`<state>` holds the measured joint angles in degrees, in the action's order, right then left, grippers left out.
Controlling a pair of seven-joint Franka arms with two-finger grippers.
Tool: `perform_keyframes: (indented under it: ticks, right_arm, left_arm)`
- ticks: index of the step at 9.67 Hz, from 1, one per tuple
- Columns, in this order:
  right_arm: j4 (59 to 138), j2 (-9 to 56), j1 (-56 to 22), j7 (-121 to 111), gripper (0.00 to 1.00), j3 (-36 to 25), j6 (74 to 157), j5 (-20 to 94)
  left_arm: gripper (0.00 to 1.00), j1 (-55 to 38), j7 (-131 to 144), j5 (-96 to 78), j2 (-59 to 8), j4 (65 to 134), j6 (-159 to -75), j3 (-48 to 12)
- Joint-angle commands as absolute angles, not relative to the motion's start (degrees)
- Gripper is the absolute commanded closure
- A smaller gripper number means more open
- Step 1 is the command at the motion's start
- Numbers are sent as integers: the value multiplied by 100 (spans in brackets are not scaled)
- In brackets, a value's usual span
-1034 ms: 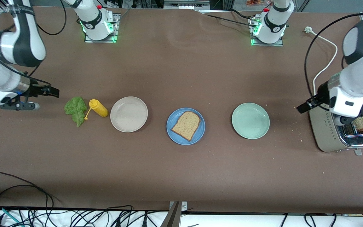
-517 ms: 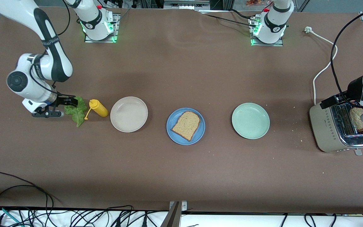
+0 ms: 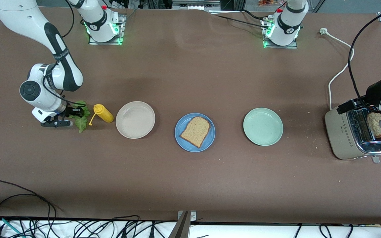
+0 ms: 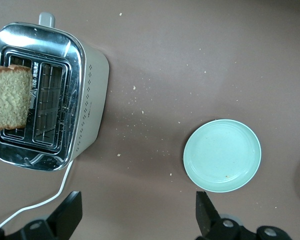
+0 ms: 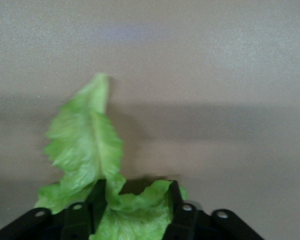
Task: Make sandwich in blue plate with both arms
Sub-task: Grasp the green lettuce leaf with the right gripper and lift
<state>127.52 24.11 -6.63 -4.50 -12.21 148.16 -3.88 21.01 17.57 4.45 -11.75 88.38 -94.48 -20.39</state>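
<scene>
Right claw (image 5: 135, 212) down on the ruffled green lettuce leaf (image 3: 80, 117), fingers either side of it, grip unconfirmed, left claw (image 4: 137, 220) spread wide over the chrome toaster (image 3: 352, 138), brown speckled bread slice (image 3: 195, 131) on the round blue plate (image 3: 183, 143) at bench centre, lettuce out at its nine o'clock

Looks like robotics lab from my station, not kitchen. Two arm bases (image 3: 103, 24) bolted to brown table (image 3: 190, 185) on metal plates, green status lights glowing. Loose black cables (image 3: 28, 218) tangled along table edge. Aluminium framing at edges. Toaster (image 3: 357, 134) and plates laid out in staged row.
</scene>
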Motion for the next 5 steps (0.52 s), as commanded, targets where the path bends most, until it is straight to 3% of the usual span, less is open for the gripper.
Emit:
perform_keyframes:
  ticks: [1,3,5]
  right_arm:
    - [12797,2391,-580,-571,74,-1213,14862,-466]
    - [12779,2303,-580,-711,87,-1213,14810,-466]
    - [12570,1988,-589,-712,90,-1187,14058,-466]
  left_arm:
    - [0,2162,1451,510,-1230,8684,-9334,-2083]
    - [0,2153,1441,536,-1248,8684,-9334,-2083]
    - [0,2162,1433,545,-1266,8684,-9334,-2074]
